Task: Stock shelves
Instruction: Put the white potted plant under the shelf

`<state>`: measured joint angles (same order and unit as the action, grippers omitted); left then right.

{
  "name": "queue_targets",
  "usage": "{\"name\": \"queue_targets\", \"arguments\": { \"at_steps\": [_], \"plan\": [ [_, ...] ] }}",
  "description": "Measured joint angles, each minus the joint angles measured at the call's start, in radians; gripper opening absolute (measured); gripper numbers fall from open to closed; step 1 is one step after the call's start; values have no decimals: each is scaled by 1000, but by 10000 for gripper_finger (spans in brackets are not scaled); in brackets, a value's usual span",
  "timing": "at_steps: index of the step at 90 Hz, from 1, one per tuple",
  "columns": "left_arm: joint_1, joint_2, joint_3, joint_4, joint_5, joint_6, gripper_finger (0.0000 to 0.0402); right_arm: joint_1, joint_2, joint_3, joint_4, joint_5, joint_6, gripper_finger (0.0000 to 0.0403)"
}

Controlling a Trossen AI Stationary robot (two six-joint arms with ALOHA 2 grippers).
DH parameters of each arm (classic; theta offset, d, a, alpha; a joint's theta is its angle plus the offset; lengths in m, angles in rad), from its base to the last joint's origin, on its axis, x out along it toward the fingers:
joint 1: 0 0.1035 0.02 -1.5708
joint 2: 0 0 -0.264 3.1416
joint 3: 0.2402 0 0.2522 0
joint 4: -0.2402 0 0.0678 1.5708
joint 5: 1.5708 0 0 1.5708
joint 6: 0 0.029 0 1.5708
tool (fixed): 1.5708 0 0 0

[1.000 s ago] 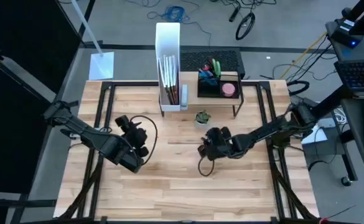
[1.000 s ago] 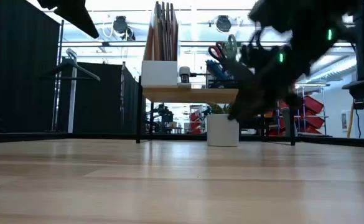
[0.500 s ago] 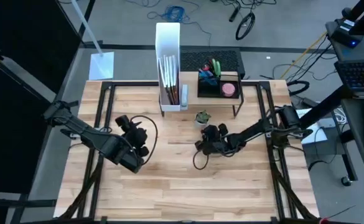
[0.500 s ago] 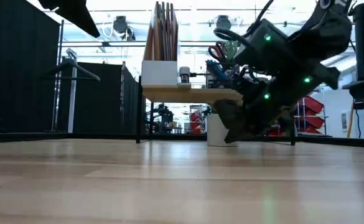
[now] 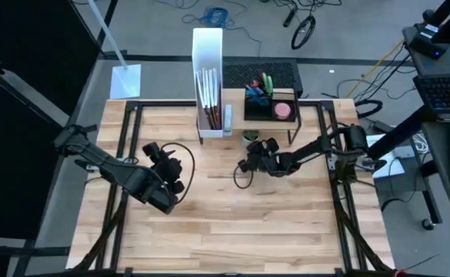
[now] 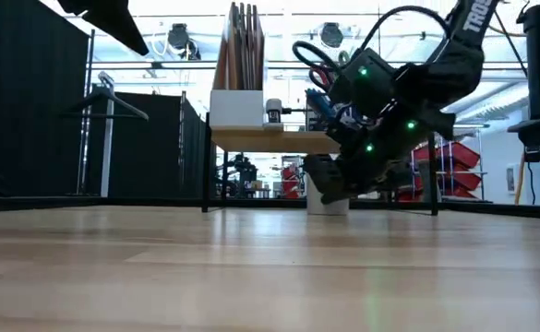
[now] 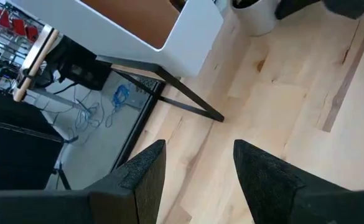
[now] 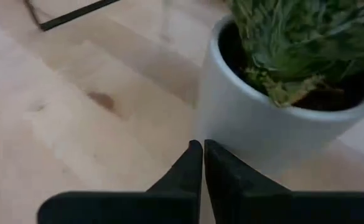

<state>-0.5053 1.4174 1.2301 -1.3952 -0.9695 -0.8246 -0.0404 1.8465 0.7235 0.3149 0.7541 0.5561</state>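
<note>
a: from above, what does the shelf look like?
b: the desk riser (image 5: 267, 117) stands at the table's far edge, a flat light-wood top on thin black legs. a tall white file box (image 5: 208, 77) sits at its left end, a black organizer tray (image 5: 271, 104) with scissors and a pink round thing on the right.
a: and the arms?
b: the right gripper (image 5: 248, 164) is low, just in front of the riser, next to a small potted plant (image 5: 250, 138). the left gripper (image 5: 165, 181) waits over the left-middle of the butcher-block table (image 5: 232, 231).
a: low view?
b: the riser's top (image 6: 279, 140) shows edge-on, pale wood. the right gripper (image 6: 323, 184) is tilted down by the white pot (image 6: 321, 201). behind are black curtains and bright ceiling lights.
a: left wrist?
b: its dark fingers (image 7: 145, 171) are spread apart with nothing between them, over pale planks, with the white box (image 7: 188, 31) and a black leg (image 7: 188, 98) ahead.
a: right wrist?
b: its fingers (image 8: 191, 163) are pressed together, empty, tips just beside the smooth white pot (image 8: 262, 118) with spiky green leaves.
</note>
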Motion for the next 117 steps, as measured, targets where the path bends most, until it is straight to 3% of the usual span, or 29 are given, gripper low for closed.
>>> {"name": "queue_targets", "arguments": {
  "at_steps": [30, 49, 56, 69, 79, 92, 117],
  "plan": [
    [0, 0, 0, 0, 0, 0, 176, -73, 56, 0, 106, -125, -109, 0],
    [0, 0, 0, 0, 0, 0, 176, 2, -4, 1, 4, -126, -107, 0],
    [0, 0, 0, 0, 0, 0, 176, 52, -31, 1, -78, -88, -63, 0],
    [0, 0, 0, 0, 0, 0, 176, 119, -45, 0, -250, 86, 84, 0],
    [0, 0, 0, 0, 0, -1, 176, 114, -25, 0, -257, 165, 120, 0],
    [0, 0, 0, 1, -1, -2, 176, 61, 17, 0, -174, 238, 108, 0],
    [0, 0, 0, 0, -4, 1, 176, -32, 118, 0, 94, 182, -80, 0]
  ]
}}
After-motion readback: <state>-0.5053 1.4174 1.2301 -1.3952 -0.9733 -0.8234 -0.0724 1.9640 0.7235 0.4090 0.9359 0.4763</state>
